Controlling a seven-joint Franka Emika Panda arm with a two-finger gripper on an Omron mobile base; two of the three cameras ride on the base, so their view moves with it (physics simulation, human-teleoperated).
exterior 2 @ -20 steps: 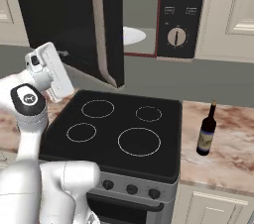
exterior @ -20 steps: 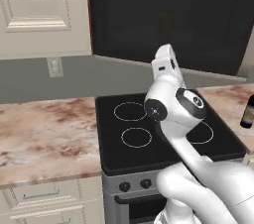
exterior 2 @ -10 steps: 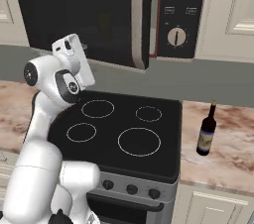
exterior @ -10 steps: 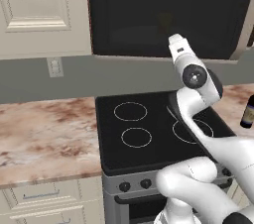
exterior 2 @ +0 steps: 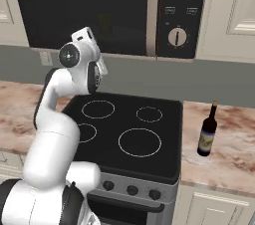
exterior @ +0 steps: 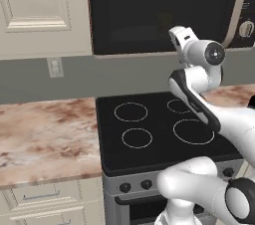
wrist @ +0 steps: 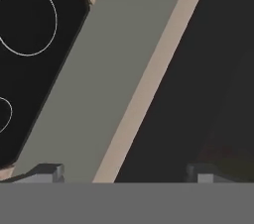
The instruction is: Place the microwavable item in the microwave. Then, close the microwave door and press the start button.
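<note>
i've got the microwave door [exterior 2: 84,10] flat against the microwave [exterior: 164,10], so it reads as closed, its pale bar handle [exterior 2: 153,12] running down just beside the control panel [exterior 2: 182,15]. through the dark glass i can faintly make out a yellowish shape [exterior 2: 105,22], which i take to be the cup sitting inside; it's too dim to be sure. by my judgement that leaves only the start button.

the gripper [wrist: 124,173] sits just below the door's lower edge, near the pale trim strip [wrist: 149,79], with its finger tips [wrist: 47,172] spread wide and nothing between them. it's angled up toward the door, not yet toward the panel, so i'd need to swing it right, toward the dial [exterior 2: 177,36] side.

the dark bottle [exterior 2: 207,132] stands upright on the desk [exterior 2: 224,144] right of the cooktop [exterior 2: 129,132], well apart from the arm, where it belongs since it isn't going in.
</note>
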